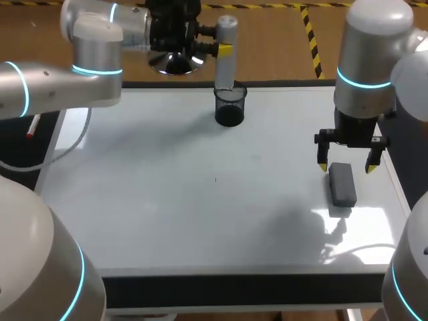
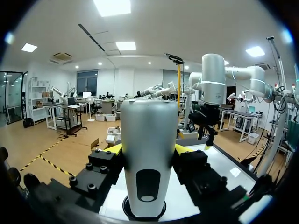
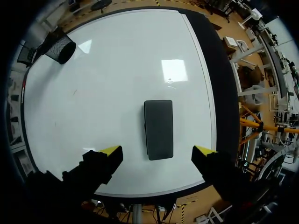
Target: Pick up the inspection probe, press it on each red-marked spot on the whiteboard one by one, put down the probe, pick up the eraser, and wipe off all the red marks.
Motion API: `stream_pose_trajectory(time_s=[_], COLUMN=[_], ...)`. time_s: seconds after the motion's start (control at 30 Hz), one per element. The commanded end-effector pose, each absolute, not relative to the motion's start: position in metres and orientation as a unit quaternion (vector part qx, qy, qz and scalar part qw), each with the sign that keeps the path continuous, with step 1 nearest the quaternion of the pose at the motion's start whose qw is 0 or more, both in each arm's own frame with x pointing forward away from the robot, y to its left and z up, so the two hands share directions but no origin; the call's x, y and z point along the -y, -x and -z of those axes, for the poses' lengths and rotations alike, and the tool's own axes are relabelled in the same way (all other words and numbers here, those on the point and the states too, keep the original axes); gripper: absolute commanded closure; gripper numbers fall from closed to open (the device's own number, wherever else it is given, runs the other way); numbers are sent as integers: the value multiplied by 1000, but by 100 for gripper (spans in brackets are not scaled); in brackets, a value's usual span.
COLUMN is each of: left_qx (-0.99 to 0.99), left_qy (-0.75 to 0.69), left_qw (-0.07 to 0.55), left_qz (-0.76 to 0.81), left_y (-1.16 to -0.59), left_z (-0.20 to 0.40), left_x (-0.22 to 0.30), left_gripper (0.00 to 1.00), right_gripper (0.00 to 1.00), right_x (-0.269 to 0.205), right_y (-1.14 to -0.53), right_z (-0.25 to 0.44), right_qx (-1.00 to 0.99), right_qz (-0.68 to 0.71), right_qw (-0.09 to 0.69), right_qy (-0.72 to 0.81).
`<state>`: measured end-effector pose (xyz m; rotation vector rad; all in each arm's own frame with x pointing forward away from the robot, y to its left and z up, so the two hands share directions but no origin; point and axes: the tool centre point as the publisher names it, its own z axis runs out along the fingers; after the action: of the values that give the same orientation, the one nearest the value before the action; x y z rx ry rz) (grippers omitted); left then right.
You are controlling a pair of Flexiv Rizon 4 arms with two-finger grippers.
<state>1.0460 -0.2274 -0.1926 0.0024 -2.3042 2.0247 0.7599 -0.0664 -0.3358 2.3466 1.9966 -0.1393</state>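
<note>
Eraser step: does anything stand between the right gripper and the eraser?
Nothing visible does. The right gripper hangs open over the eraser, which lies bare on the whiteboard and lines up between the fingers in the right wrist view. The cup stands well off to the side.

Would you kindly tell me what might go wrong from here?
The left gripper is shut on the probe, whose lower end is at the mouth of the mesh cup; released off centre, it might tip the cup. The right gripper hangs open over the eraser, which lies near the right edge of the whiteboard; an uneven close might nudge it toward that edge.
</note>
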Motion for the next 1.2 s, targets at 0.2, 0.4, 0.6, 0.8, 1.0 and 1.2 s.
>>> stream_pose_trajectory(time_s=[0.2, 0.4, 0.6, 0.8, 1.0, 1.2], left_qx=[749, 748, 749, 753, 754, 757], left_qy=[8, 10, 4, -3, -9, -10], left_qw=[49, 54, 56, 58, 64, 71], left_qz=[-660, -661, -660, -656, -653, -649], left_y=[-1064, -1064, -1067, -1068, -1068, -1064], left_z=[189, 191, 196, 204, 211, 215], left_x=[248, 247, 242, 238, 237, 238], left_gripper=[100, 100, 100, 100, 100, 100], right_gripper=[0, 0, 0, 0, 0, 0], right_x=[68, 68, 68, 68, 68, 68], right_y=[-759, -759, -759, -759, -759, -759], right_z=[334, 334, 334, 334, 334, 334], right_qx=[-648, -648, -648, -648, -648, -648], right_qz=[44, 44, 44, 44, 44, 44], right_qw=[29, 29, 29, 29, 29, 29], right_qy=[-760, -760, -760, -760, -760, -760])
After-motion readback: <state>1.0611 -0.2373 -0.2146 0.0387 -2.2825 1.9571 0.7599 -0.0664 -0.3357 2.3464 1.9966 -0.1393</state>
